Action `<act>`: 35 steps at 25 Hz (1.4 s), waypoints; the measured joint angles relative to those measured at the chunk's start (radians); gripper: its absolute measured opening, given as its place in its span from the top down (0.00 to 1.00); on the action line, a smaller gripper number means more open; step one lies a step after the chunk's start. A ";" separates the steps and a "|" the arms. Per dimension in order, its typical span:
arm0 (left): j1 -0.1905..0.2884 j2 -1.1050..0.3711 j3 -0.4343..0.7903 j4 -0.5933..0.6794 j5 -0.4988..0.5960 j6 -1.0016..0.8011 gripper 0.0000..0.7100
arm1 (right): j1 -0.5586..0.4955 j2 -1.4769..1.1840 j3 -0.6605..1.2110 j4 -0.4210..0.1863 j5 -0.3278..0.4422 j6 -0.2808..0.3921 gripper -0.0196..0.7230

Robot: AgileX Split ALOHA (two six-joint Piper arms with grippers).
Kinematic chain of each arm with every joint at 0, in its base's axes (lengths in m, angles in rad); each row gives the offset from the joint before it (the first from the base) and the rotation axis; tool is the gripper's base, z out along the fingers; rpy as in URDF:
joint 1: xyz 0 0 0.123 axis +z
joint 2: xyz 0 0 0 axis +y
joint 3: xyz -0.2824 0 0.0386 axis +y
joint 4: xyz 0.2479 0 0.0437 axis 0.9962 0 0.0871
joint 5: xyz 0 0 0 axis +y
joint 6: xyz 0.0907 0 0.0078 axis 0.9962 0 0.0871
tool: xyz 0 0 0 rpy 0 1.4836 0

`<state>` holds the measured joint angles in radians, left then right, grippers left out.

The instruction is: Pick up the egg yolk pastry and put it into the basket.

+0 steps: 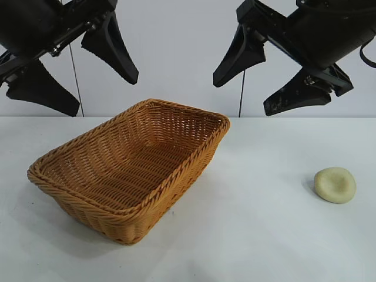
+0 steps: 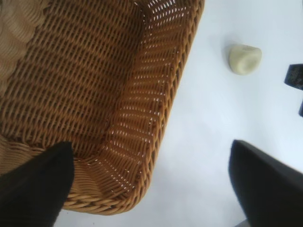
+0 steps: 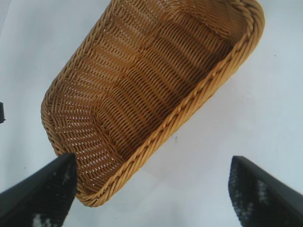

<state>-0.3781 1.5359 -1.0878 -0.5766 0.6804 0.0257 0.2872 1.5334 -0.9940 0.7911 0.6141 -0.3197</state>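
The egg yolk pastry [image 1: 335,184], a small pale cream lump with a shallow dent, lies on the white table at the right; the left wrist view shows it too [image 2: 245,58]. The golden-brown wicker basket [image 1: 194,154] stands left of centre and holds nothing; its rim shows in both wrist views [image 2: 165,123] [image 3: 199,97]. My left gripper [image 1: 73,88] hangs open high above the basket's far left. My right gripper [image 1: 252,88] hangs open high above the table, in front and to the left of the pastry. Neither holds anything.
White table [image 1: 264,235] with bare surface between the basket and the pastry and along the front edge. A white wall stands behind the arms.
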 joint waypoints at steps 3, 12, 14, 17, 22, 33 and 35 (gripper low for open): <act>0.000 0.000 0.000 0.000 0.000 0.000 0.10 | 0.000 0.000 0.000 0.000 0.000 0.000 0.13; 0.000 0.000 0.000 0.000 0.000 0.000 0.10 | 0.000 0.000 0.000 0.000 0.000 0.000 0.13; 0.000 0.000 0.000 0.000 0.000 0.000 0.10 | 0.000 0.000 0.000 0.000 -0.001 0.000 0.13; 0.000 0.000 0.000 0.000 0.000 0.000 0.10 | 0.000 0.000 0.000 0.000 -0.003 0.000 0.13; 0.000 0.000 0.000 0.000 -0.003 0.000 0.10 | 0.000 0.000 0.000 0.000 -0.005 0.000 0.13; 0.000 -0.042 0.000 0.071 0.037 -0.204 0.10 | 0.000 0.000 0.000 0.000 -0.010 0.000 0.13; -0.008 -0.084 0.000 0.117 0.043 -0.277 0.10 | 0.000 0.000 0.000 0.000 -0.011 0.000 0.13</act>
<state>-0.3863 1.4516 -1.0878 -0.4600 0.7235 -0.2515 0.2872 1.5334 -0.9940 0.7911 0.6033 -0.3197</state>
